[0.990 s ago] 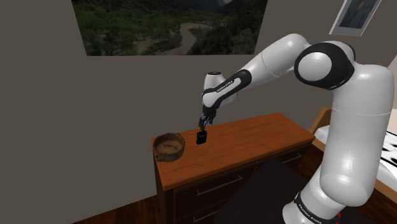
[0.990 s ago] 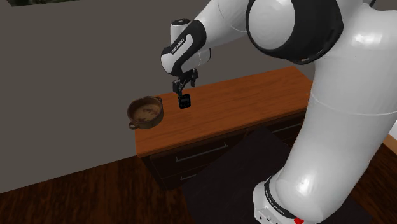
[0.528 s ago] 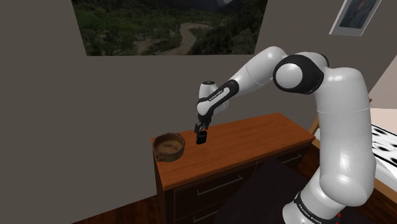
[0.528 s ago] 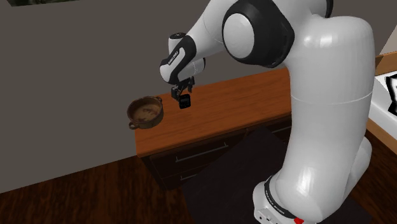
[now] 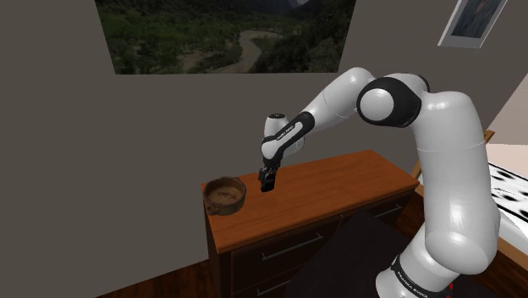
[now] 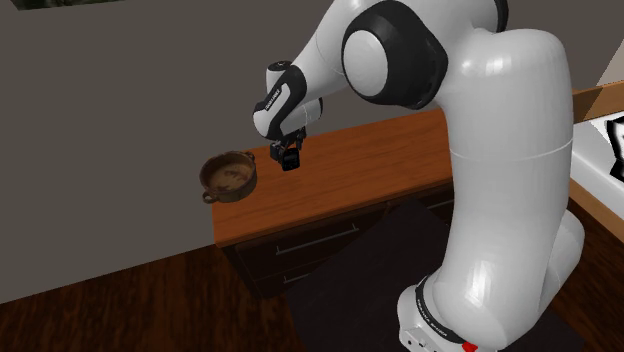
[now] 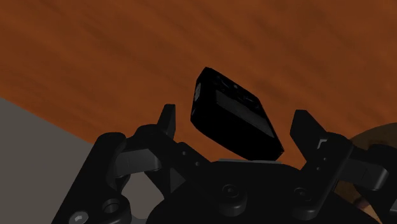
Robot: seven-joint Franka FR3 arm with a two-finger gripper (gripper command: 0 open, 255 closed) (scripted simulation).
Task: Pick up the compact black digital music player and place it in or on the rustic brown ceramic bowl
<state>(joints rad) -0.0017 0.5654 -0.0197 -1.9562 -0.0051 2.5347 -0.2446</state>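
Fingers (image 7: 167, 122) open around the tilted black music player (image 7: 234, 118), still on the worktop (image 5: 321, 190) near the brown bowl (image 5: 225, 194); I judged a steady lowering to grasp the player best.

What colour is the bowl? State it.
The bowl is brown, lighter tan inside; clearest in the second exterior view.

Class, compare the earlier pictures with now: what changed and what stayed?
The arm's dark elbow joint shifted toward the shoulder view's left, and the gripper, open and lowered to the small black music player, edged slightly toward the round brown bowl. The player stays ungripped on the wooden dresser; the bowl has not moved.
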